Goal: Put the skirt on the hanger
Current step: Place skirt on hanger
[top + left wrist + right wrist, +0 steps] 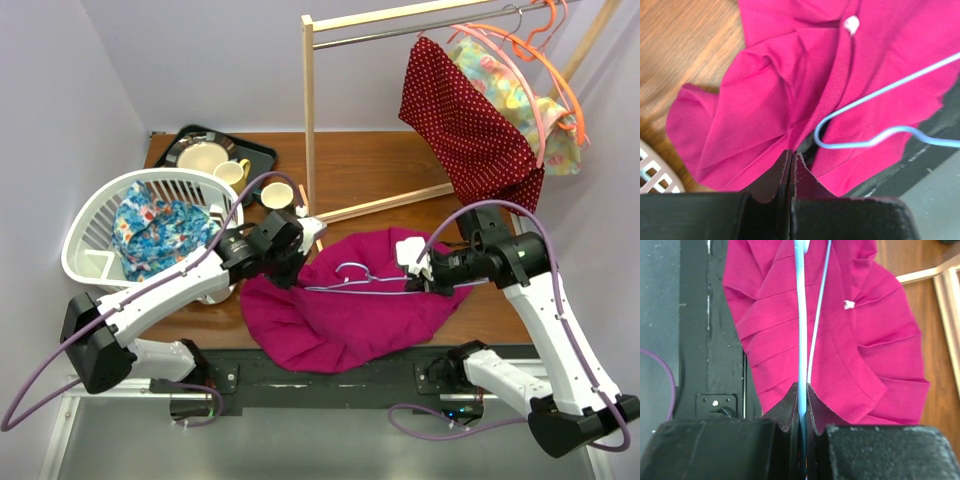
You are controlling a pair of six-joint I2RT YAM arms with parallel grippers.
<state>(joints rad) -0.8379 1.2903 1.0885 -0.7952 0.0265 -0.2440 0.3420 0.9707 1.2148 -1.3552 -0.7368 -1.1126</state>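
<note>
Both my arms reach inward, low over worktop (pixel 370 165): left tool (pixel 290 262) clenched on skirt (pixel 350 325) edge, right tool (pixel 432 283) clamps hanger (pixel 360 281) wire. Skirt lies spread at near edge, hanger held above.

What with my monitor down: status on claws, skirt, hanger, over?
Left claw shut on magenta skirt fold. Right claw shut on blue wire hanger. Hanger held up over skirt, skirt not hung. Nothing seen blocking.
</note>
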